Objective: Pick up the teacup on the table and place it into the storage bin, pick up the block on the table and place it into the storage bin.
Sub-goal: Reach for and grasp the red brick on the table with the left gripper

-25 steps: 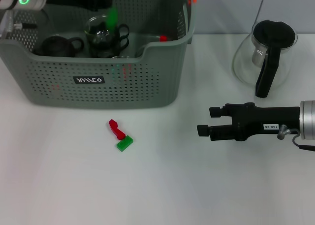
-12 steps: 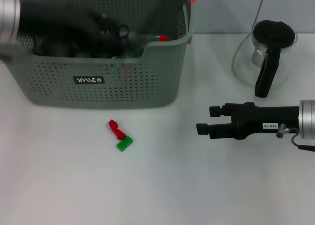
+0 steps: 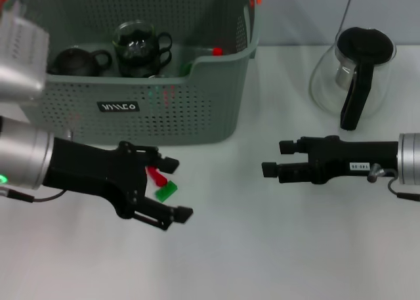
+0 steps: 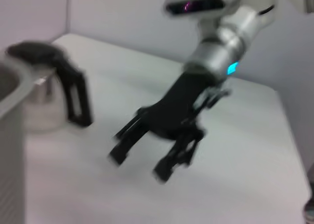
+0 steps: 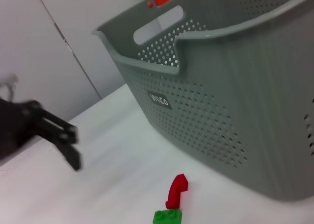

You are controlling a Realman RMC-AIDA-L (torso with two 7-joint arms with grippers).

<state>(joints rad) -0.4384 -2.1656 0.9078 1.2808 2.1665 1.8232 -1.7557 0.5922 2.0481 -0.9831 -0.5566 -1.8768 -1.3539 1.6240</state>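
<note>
**Left arm out of the bin and down over the block**

Half a second ago the left arm was reaching inside the storage bin; now the left end effector hovers low over the white bench in front of the bin, its fingers spread wide apart. Just inside that gap, close to the upper finger, lies the block, a red curved piece joined to a small green brick. It rests on the bench, untouched by either finger. The right wrist view shows the same block lying near the foot of the bin's perforated wall, with the left end effector blurred and well off to one side.

Behind the left end effector, inside the bin, sits the glass teacup with dark contents. Beside it is a dark teapot, and a small red-capped item lies near the bin's far corner.

The right end effector has not shifted: it hangs over the bench well to the side of the block, fingers parted and holding nothing. The left wrist view shows it too, fingers apart. Beyond it stands a glass coffee pot with a black lid and handle.
</note>
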